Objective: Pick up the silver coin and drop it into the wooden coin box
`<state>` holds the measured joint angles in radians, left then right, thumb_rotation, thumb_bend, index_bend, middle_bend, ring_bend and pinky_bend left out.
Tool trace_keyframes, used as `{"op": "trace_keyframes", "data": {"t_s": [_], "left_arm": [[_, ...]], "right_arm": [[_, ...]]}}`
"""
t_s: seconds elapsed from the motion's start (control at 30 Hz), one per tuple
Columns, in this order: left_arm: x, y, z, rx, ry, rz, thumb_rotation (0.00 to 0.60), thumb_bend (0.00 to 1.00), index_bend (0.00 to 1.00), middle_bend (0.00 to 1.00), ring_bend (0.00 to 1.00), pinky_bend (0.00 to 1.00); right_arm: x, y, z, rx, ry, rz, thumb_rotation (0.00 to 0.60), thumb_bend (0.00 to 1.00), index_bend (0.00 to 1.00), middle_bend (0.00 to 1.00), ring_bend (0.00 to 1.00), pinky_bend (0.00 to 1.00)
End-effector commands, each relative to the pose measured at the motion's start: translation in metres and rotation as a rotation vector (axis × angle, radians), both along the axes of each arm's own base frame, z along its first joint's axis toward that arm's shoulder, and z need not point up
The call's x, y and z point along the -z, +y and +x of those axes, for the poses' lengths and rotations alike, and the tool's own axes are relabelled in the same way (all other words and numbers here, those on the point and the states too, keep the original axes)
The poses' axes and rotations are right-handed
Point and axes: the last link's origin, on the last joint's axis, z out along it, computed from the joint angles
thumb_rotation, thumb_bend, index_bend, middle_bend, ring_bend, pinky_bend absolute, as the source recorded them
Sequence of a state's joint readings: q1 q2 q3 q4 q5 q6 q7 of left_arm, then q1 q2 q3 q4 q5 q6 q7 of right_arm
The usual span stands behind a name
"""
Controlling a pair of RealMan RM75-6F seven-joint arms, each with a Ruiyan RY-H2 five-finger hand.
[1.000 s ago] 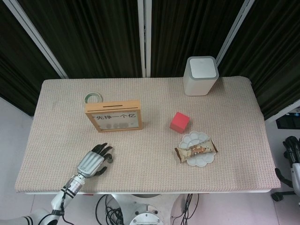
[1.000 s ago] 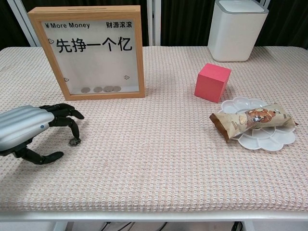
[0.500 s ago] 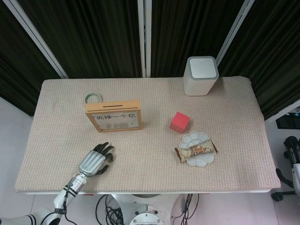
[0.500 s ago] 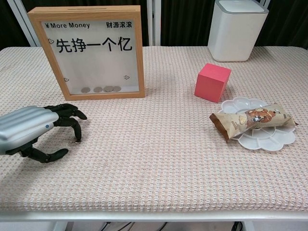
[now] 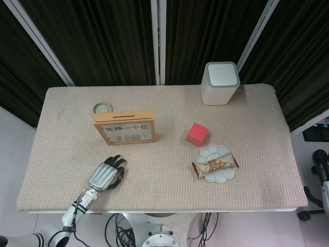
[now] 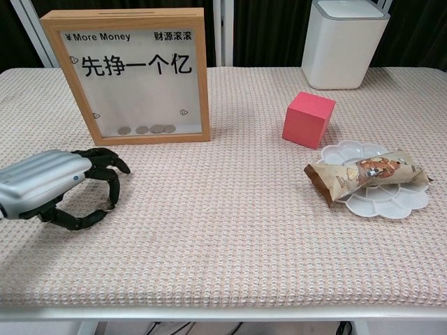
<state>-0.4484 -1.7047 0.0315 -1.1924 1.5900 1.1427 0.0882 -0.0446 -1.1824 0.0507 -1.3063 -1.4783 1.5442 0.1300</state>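
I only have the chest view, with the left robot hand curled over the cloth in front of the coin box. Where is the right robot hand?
Observer: The head view shows the right robot hand off the table, out beyond its right edge.
Operator: Is anything behind the wooden coin box that I cannot see?
Observer: Yes. A green-rimmed tape roll lies flat on the cloth just behind the box's left end.

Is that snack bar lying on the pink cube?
No, the snack bar lies across the white flower-shaped dish, while the pink cube stands apart on the table mat behind it.
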Motion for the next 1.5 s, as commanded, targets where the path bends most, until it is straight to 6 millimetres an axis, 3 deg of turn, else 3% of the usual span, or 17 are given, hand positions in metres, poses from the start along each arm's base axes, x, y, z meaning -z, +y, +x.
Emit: {"op": "trace_keyframes", "data": {"t_s": [0.03,1.5], "left_arm": [[0.0019,0.0018,0.0016,0.008,-0.007,0.003,0.600,0.31,0.49,0.18,0.08,0.21],[-0.0013,0.0058,0.0026,0.004,-0.035,0.026,0.600,0.38,0.57,0.21,0.10,0.21]], "right_arm": [[-0.0011,0.0017,-0.0009,0.004,0.000,-0.005,0.600,0.24,0.00,0.00,0.00,0.00],[-0.0027,0.0036,-0.0082,0.026,-0.012,0.002,0.600,0.24,0.00,0.00,0.00,0.00]]}}
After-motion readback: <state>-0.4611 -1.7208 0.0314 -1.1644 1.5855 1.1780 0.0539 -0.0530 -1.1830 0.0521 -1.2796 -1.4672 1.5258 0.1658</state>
